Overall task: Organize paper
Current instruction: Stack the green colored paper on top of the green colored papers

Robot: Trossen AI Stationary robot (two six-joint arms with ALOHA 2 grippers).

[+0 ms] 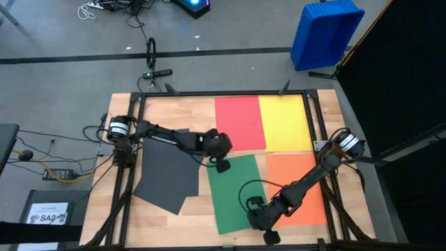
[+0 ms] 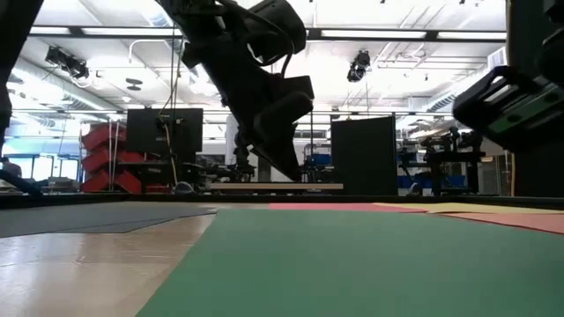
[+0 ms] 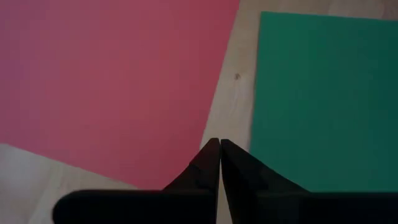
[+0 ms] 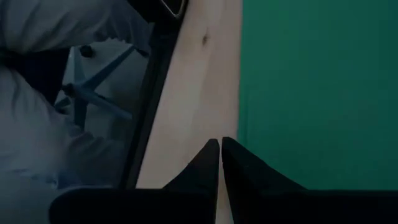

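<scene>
Red (image 1: 239, 123), yellow (image 1: 284, 123) and orange (image 1: 298, 187) sheets fill the frame's centre-right, a green sheet (image 1: 235, 194) lies centre-bottom, dark grey paper (image 1: 166, 171) centre-left. The left gripper (image 1: 222, 166), closed and empty, hangs at the green sheet's upper corner. The right gripper (image 1: 271, 236), likewise closed on nothing, sits by its lower right edge.

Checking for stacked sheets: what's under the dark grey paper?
The dark grey paper looks like two overlapping sheets on the bare wooden table. Anything beneath them is covered.
</scene>
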